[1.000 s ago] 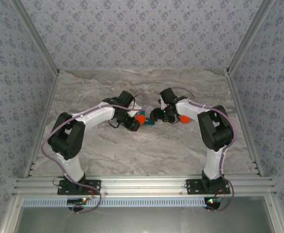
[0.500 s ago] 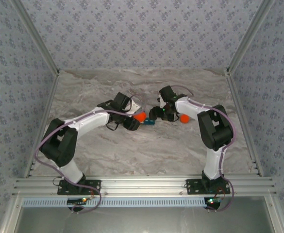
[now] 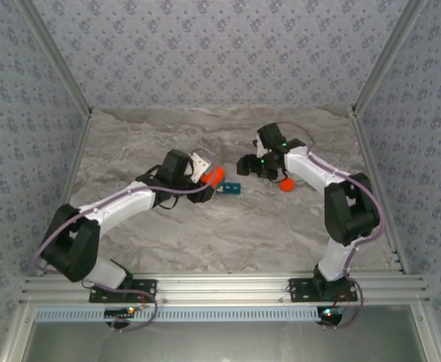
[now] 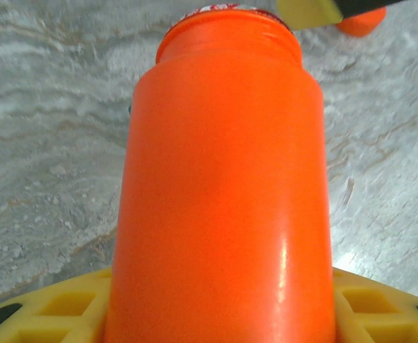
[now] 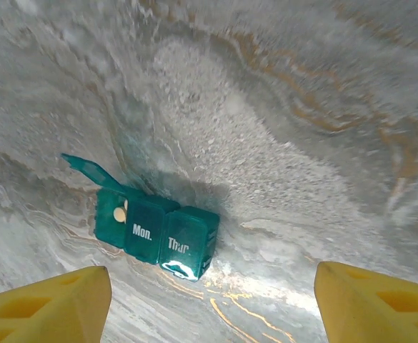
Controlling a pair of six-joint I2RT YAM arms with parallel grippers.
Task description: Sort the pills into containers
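Left gripper (image 3: 203,173) is clamping the orange bottle (image 4: 223,179), its yellow fingers (image 4: 51,304) pressing the bottle's base from both sides, so that the body is running straight out from the gripper with the uncapped mouth at the far end. In the top view the bottle (image 3: 214,176) is pointing up and to the right, past the pillbox (image 3: 230,188), which is lying on the marble table (image 3: 205,234) to the lower right of the bottle and not touching it as far as can be told. Right gripper (image 3: 246,164) is hovering with its jaws spread wide and nothing between them. From its wrist camera the pillbox (image 5: 155,230) is lying ahead of the fingers (image 5: 48,300), within the span between them but nearer the left-hand one, and clear of both. The box's end lid is standing open on the side away from that gripper's centre line, with a pale pill (image 5: 117,213) showing in the compartment. The lids marked "Mon." and "Thur." are lying shut. An orange cap (image 3: 286,183) is resting on the table beside the right arm, behind its gripper.
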